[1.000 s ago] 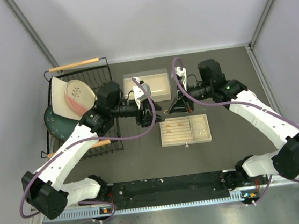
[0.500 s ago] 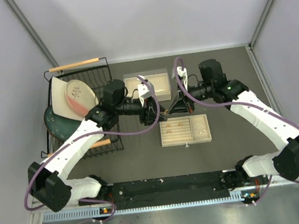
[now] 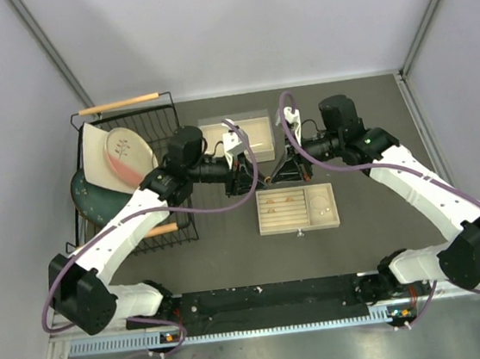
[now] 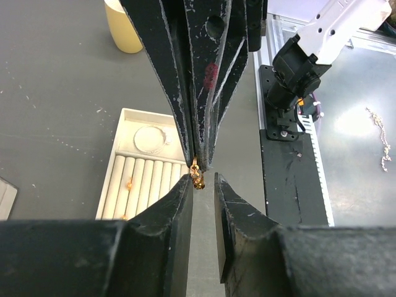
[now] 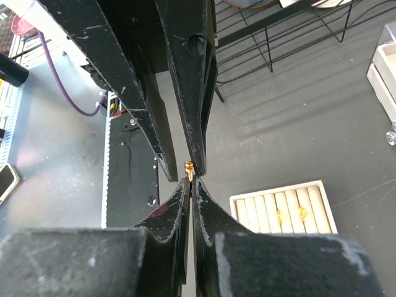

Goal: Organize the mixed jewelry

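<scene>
Clamping a gold ring tight in my right pincer, left pincer slightly agape around it; beige tray holds rings, bracelet.

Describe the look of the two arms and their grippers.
The left arm and right arm have white links, black joints and a looping purple cable. The left gripper and right gripper have black, tapered, scuffed fingers.
</scene>
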